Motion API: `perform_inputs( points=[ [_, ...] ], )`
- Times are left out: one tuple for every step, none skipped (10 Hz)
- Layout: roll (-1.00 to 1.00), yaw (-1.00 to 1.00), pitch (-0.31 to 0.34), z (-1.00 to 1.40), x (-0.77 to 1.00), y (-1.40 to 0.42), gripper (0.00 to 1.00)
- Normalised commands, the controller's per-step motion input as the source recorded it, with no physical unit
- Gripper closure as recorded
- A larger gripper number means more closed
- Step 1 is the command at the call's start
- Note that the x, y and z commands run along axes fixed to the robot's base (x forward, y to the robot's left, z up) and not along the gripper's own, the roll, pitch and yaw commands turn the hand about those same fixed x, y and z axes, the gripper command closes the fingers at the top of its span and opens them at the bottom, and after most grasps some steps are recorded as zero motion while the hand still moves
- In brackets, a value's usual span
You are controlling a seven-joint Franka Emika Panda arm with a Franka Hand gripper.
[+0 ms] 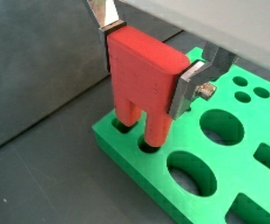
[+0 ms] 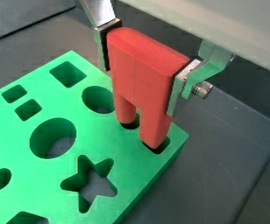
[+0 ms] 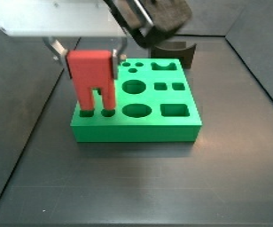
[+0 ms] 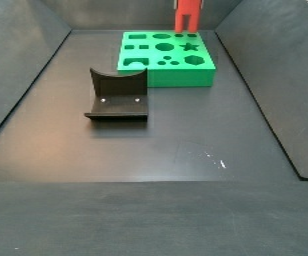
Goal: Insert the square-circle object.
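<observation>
Red block: the square-circle object fills the near part of both wrist views, standing upright with its boxy top up and two legs pointing down.
Legs: in both wrist views their lower ends are just above holes at a corner of the green board.
Pincer: the pincer is directly above that corner of the board, closed on the boxy top of the red block, one silver finger flat on one side and the opposite finger on the other side.
Board: green slab lying flat on the dark surface, with round, square and star-shaped holes in its upper face.
Block over board, side view: the red piece is above the board's corner nearest the left edge of that picture, under the pincer.
Far side view: the red piece is above the far right corner of the board; the pincer is cut off by the picture's edge.
Fixture: dark L-shaped bracket on the surface, close to the board, nearer that camera.
</observation>
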Motion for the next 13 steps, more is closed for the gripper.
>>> perform_inputs(
  points=[
    [0.21, 0.14, -0.046, -0.37, -0.01, -0.13, 1.0],
    [0.11, 0.05, -0.066, -0.31, -0.17, -0.05, 1.0],
    [0.05, 0.0, -0.053, -0.26, -0.28, 0.0, 1.0],
    [0.0, -0.02, -0.061, -0.26, -0.26, -0.06, 1.0],
    [-0.03, -0.11, -0.083, -0.3, -0.04, -0.08, 1.0],
    [0.0, -0.19, -0.059, -0.48, 0.19, -0.02, 1.0],
    [-0.01, -0.26, -0.073, -0.56, 0.25, 0.0, 1.0],
    [-0.04, -0.23, -0.083, -0.54, 0.23, 0.0, 1.0],
    [-0.03, -0.15, -0.061, -0.47, 0.21, 0.0, 1.0],
    [-0.02, -0.03, -0.053, -0.43, 0.17, 0.01, 1.0],
    [-0.01, 0.0, -0.131, -0.47, 0.0, 0.04, 1.0],
    [0.0, 0.08, -0.189, -0.45, 0.0, 0.04, 1.0],
    [0.0, 0.01, -0.136, -0.33, 0.0, 0.0, 1.0]
  ],
)
